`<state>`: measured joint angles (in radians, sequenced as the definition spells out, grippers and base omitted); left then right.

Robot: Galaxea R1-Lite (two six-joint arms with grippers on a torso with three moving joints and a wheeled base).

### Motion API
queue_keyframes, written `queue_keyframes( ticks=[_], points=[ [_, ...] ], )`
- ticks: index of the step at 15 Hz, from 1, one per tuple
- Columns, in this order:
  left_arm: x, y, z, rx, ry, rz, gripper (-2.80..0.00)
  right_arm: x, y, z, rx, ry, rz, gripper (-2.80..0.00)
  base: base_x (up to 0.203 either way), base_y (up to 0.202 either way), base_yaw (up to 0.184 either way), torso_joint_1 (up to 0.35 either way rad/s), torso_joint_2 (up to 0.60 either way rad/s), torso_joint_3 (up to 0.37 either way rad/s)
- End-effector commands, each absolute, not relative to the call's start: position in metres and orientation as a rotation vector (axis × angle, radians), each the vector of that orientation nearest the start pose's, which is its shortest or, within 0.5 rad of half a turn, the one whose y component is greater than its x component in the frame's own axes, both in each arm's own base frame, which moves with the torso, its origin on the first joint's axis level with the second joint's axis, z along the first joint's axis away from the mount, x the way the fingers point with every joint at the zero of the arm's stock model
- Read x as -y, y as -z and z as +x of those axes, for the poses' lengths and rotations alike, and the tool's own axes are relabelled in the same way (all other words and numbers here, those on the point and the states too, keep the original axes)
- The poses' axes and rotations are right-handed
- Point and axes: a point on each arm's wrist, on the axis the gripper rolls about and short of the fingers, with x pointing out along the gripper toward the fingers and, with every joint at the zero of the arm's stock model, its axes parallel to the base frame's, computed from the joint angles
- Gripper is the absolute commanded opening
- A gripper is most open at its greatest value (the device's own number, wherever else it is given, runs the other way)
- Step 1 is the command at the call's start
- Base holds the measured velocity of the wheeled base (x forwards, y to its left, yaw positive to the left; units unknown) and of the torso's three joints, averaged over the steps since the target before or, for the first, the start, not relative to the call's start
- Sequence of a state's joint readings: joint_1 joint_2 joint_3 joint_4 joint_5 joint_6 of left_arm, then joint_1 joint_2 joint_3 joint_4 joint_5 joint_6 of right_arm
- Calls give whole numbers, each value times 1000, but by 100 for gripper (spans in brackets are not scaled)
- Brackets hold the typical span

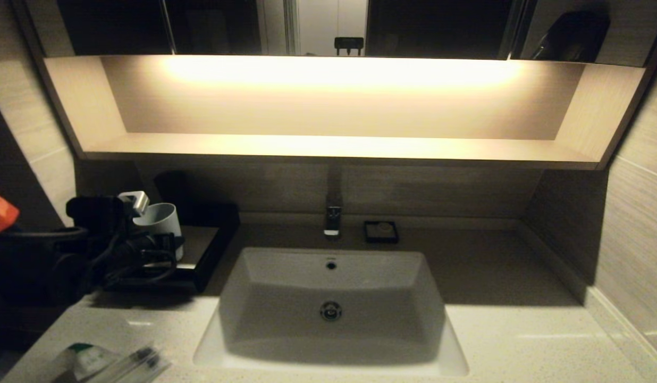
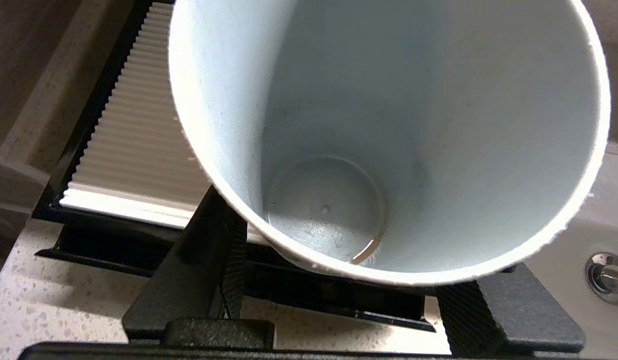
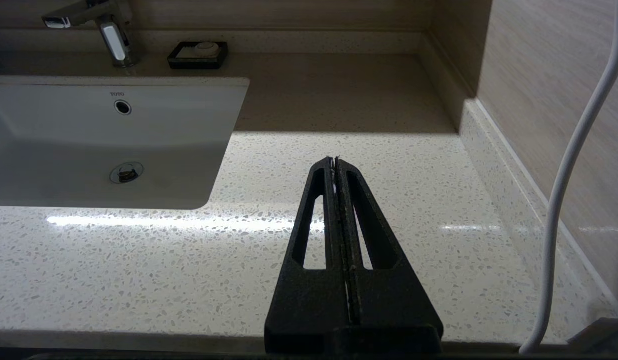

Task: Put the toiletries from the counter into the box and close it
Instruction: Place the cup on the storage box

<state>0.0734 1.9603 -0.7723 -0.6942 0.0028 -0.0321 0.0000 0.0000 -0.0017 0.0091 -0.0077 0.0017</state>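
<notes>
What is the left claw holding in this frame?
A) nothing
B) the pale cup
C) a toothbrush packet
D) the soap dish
B: the left claw has its fingers on either side of the cup, above the box; the packets lie on the counter.

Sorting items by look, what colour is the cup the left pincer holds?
Pale grey-blue cup, plain inside, gripped by the left pincer; the left wrist view shows it best.
</notes>
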Motion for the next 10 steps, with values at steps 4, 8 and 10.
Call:
queue_keyframes(
  ticks=[4, 8, 10],
  points=[
    [-23, -94, 349, -480, -76, -47, -280, 0, -75, -23, -8, 8, 2, -280, 0, 0, 0, 0, 0, 0],
    [-23, -99, 357, -456, -80, -39, -280, 0, -75, -23, -8, 8, 2, -280, 0, 0, 0, 0, 0, 0],
    [-23, -98, 358, -458, -80, -39, -280, 0, -75, -23, -8, 8, 2, -280, 0, 0, 0, 0, 0, 0]
  ],
)
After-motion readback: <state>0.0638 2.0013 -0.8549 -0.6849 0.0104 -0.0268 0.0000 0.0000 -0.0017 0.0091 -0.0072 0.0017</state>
